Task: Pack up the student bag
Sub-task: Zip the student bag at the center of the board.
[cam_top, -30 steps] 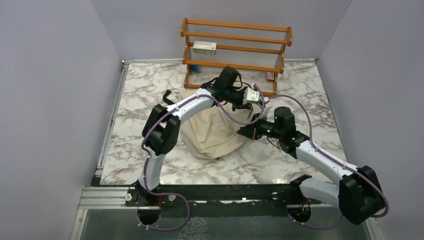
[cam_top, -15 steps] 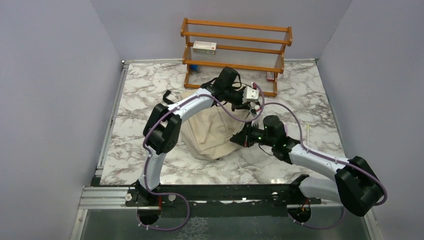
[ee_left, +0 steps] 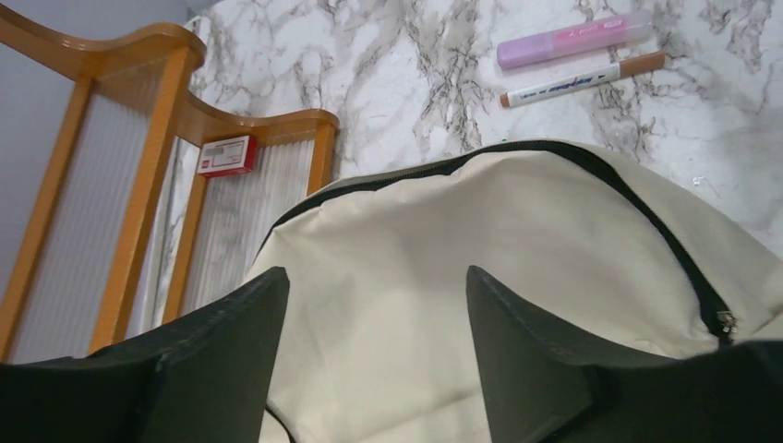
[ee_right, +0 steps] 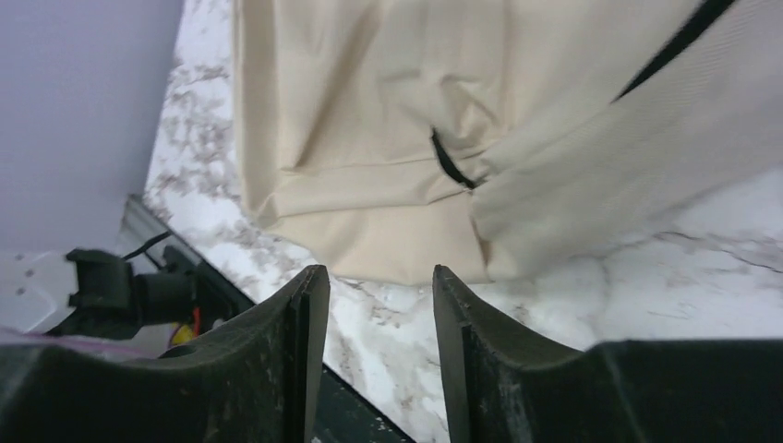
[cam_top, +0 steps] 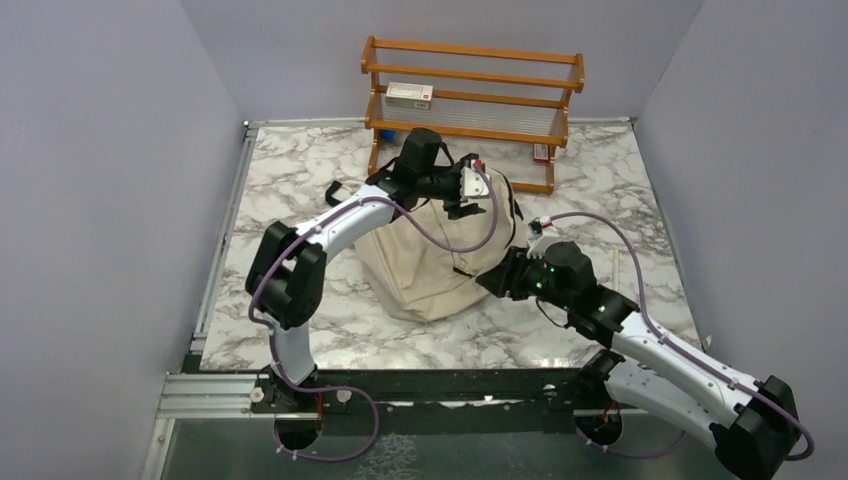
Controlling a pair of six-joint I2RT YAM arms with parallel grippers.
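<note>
The left gripper has shifted left above the bag, its jaws now released and empty. The bag stays mid-table, in front of the wooden rack. The right gripper has also released, at the bag's near right side.

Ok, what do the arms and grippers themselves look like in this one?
The left arm and right arm have white links between chunky black joint housings, with a purple cable looped along each. A small green light glows on the right arm's wrist. The left gripper and right gripper have matte black, wedge-shaped fingers; the right ones look scuffed.
</note>
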